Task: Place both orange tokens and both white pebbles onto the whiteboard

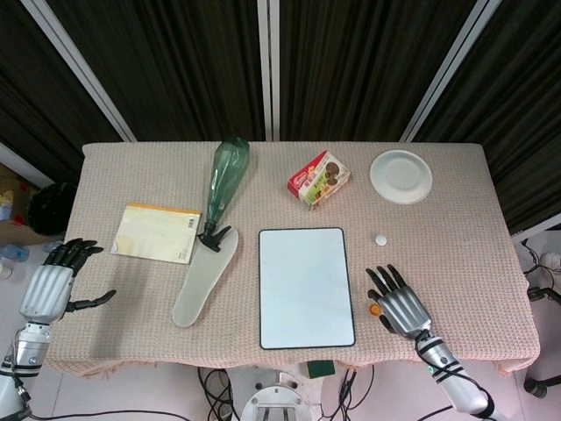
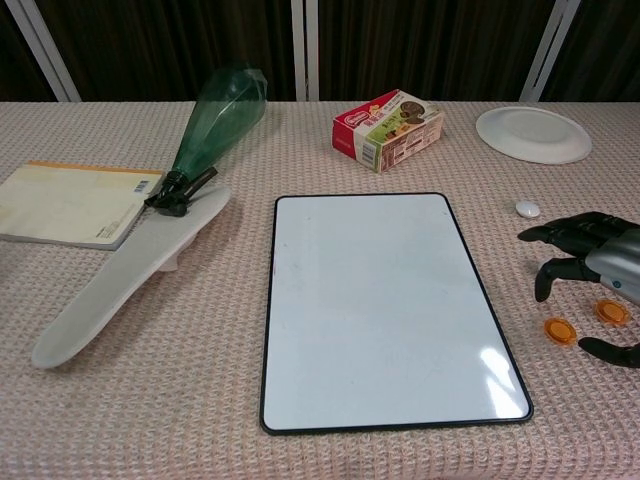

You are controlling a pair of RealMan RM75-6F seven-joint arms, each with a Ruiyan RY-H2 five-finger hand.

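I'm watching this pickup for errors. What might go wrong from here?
The right hand hangs spread over the orange tokens; a clumsy close might knock one off towards the table edge. One white pebble shows; the second is hidden under the hand and could be nudged unseen.

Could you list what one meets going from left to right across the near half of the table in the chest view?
Notebook → shoe insole → whiteboard → orange token → second orange token, beneath the right hand. One white pebble lies farther back; the other is hidden.
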